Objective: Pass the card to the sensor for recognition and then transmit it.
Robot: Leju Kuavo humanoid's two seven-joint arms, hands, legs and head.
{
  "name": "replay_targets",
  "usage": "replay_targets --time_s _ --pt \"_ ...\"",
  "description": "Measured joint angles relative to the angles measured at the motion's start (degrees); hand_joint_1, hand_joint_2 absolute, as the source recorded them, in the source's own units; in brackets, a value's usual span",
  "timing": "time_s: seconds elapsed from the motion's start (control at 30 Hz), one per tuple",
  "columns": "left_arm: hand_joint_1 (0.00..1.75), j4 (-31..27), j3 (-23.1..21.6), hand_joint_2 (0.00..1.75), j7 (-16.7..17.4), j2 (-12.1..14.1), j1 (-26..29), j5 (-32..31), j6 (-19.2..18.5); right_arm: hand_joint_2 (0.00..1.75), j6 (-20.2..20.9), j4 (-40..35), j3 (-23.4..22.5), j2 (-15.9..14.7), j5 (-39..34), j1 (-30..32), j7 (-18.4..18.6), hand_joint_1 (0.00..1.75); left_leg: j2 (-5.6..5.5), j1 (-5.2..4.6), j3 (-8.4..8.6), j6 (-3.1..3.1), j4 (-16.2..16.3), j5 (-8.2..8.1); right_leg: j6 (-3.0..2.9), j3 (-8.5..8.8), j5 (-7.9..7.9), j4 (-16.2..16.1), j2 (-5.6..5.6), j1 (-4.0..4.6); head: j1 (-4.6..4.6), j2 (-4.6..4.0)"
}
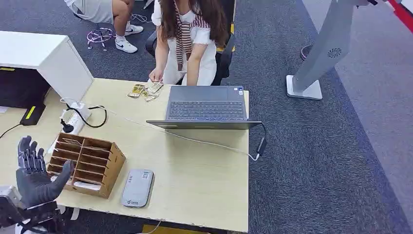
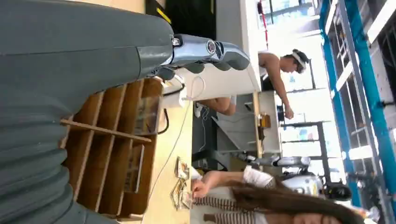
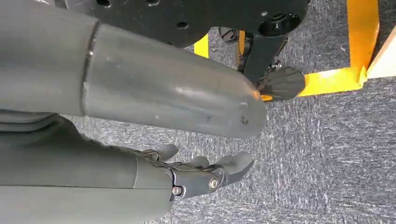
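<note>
My left hand [image 1: 34, 178] is raised at the table's near left corner, fingers spread, holding nothing, just left of a wooden slotted card rack [image 1: 87, 165]. In the left wrist view its fingers [image 2: 205, 50] stretch over the rack [image 2: 116, 158], where cards [image 2: 147, 114] sit in the slots. A grey card reader [image 1: 137, 187] lies flat on the table right of the rack. Several loose cards [image 1: 146, 91] lie at the far edge under a person's hand [image 1: 156, 75]. My right hand [image 3: 196, 175] hangs over grey carpet, fingers extended and empty.
An open laptop [image 1: 206, 108] sits at the table's far right corner with a cable [image 1: 214, 144] trailing to the right edge. A power strip [image 1: 73, 122] and black cable lie behind the rack, by a white cabinet [image 1: 46, 56]. A person [image 1: 187, 39] sits across the table; a grey stand [image 1: 319, 58] is on the carpet.
</note>
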Motion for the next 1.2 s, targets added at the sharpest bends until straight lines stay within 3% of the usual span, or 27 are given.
replay_targets --time_s 0.47,1.2 --pt "0.00 6.3 -11.0 1.75 9.5 5.8 -13.3 -23.5 2.4 0.00 1.0 0.1 0.9 0.0 2.1 -0.4 0.6 0.00 0.01 0.00 -0.01 -0.06 0.0 0.06 -0.03 -0.02 0.06 0.0 0.04 0.00 0.00 0.00" --pt "0.00 21.4 -25.9 1.75 24.3 14.7 -33.4 -59.3 7.4 0.00 3.2 0.1 3.2 -0.9 6.9 -1.2 2.4 0.00 0.03 0.00 -0.08 -0.03 0.0 0.17 -0.03 -0.07 0.13 0.0 0.07 0.00 0.00 0.00"
